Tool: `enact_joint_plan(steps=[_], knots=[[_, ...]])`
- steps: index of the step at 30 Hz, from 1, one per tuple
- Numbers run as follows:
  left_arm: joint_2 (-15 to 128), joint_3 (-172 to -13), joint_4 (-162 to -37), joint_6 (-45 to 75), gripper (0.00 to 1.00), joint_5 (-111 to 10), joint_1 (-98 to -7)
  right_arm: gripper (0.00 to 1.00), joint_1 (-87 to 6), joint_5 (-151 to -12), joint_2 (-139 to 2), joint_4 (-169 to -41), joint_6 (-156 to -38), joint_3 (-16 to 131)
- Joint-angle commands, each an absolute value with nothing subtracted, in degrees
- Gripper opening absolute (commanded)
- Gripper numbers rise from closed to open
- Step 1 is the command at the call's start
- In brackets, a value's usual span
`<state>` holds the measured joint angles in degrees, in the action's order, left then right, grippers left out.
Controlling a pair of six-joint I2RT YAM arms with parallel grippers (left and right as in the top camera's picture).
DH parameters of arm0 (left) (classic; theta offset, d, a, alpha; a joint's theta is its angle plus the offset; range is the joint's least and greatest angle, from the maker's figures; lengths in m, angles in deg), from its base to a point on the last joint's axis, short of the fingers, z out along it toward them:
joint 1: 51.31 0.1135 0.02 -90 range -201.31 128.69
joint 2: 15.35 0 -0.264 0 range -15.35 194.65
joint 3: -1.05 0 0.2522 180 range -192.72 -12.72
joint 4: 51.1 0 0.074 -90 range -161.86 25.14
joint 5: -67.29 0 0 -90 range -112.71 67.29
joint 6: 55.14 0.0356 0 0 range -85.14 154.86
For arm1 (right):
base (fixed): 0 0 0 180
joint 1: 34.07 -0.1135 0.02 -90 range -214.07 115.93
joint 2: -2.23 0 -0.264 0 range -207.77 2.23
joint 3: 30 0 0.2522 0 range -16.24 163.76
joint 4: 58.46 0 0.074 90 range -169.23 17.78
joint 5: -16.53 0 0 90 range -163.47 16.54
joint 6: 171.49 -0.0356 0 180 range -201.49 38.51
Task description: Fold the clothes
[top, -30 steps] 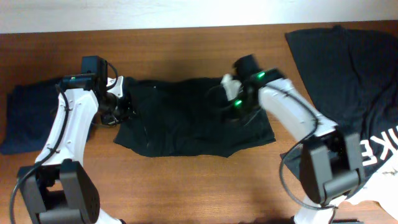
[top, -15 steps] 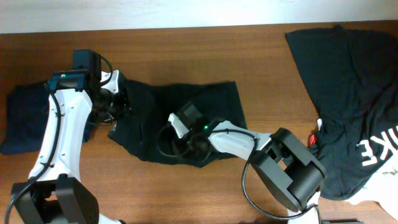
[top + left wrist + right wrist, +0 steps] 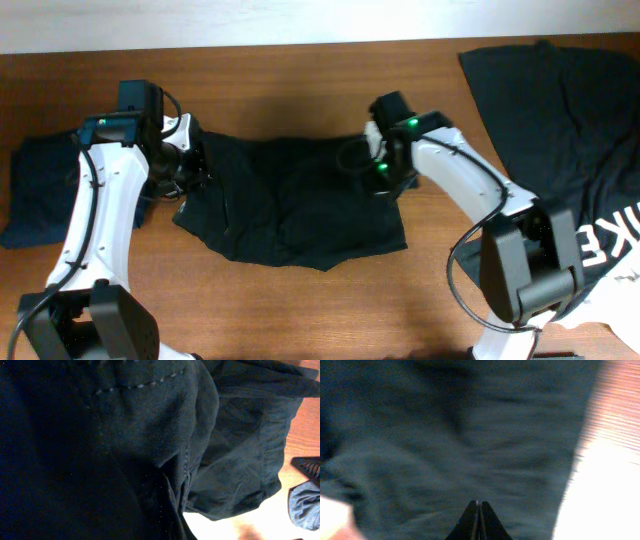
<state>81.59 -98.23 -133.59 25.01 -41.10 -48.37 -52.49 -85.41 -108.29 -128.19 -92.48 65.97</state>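
A black garment [image 3: 290,210] lies spread on the table's middle. It fills the left wrist view [image 3: 150,420] and most of the right wrist view [image 3: 445,435]. My left gripper [image 3: 188,172] is at its bunched left edge, with folds running into the jaws, and looks shut on the cloth. My right gripper [image 3: 381,176] is shut and empty just over the garment's upper right edge, its closed tips [image 3: 478,506] above the fabric. A navy garment [image 3: 40,190] lies at the far left. A large black garment [image 3: 560,110] with white lettering [image 3: 600,235] lies at the right.
The wooden table [image 3: 300,80] shows bare wood along the back and the front [image 3: 300,310]. A bluish cloth edge [image 3: 305,510] shows at the lower right of the left wrist view.
My right gripper has gone out to the garment's lower middle and come back to its upper right edge. The garment has shifted a little left. The left arm moved slightly up.
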Motion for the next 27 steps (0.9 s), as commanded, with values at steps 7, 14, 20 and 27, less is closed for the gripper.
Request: enact_joint_plan(steps=[7, 14, 20, 27], knots=[[79.9, -99.8, -129.9, 22.1, 0.03, -41.3, -58.0, 0.05, -48.1, -81.4, -107.9, -121.2, -90.1, 51.5], [80.2, -99.8, -125.8, 14.7, 0.03, -41.3, -67.5, 0.05, -49.2, -82.3, -107.9, -117.9, -91.0, 47.0], [84.2, -99.8, -120.3, 12.1, 0.04, -41.3, -75.6, 0.05, -49.2, -83.6, -107.9, -118.2, -91.0, 47.0], [91.0, -99.8, -114.4, 11.3, 0.06, -41.3, -80.4, 0.05, -49.2, -83.6, -107.9, -118.5, -91.0, 47.0]])
